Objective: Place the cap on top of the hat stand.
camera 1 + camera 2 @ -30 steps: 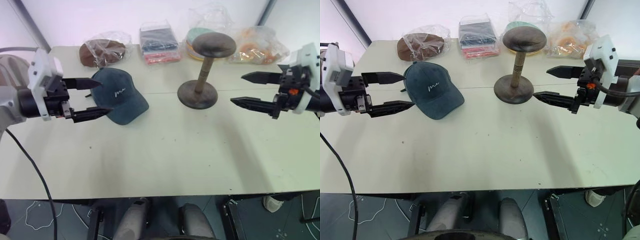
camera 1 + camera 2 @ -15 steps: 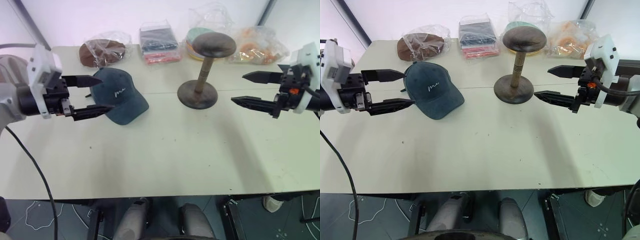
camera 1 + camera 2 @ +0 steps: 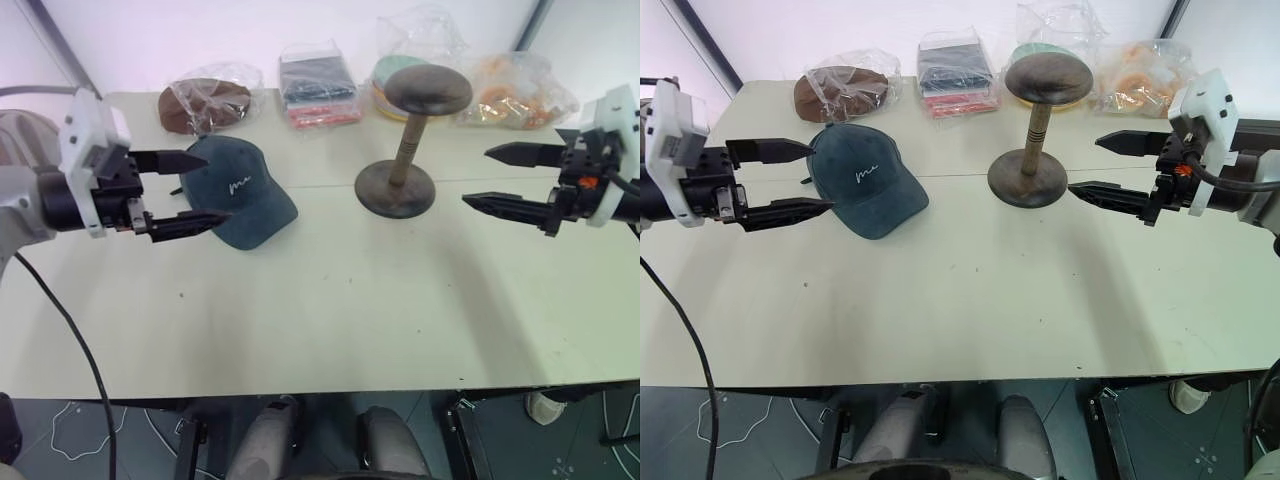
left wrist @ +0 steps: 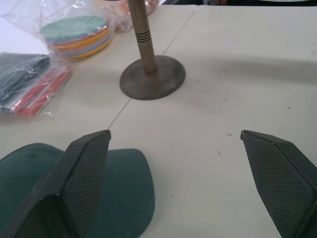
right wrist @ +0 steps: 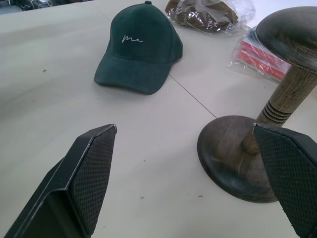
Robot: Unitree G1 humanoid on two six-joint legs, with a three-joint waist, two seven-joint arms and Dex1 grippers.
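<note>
**Teal cap on the table, stand bare**

Teal-green, the cap (image 3: 242,194) lies flat on the table (image 3: 330,310), brim toward me, left of the stand (image 3: 412,140), which is upright with nothing on its top. My left fingers (image 3: 192,192) are spread wide and empty, just beside the cap's left edge. My right fingers (image 3: 500,178) are wide apart too, holding nothing, off to the right of the stand's base. Bagged goods (image 3: 318,84) line the far edge.
</note>
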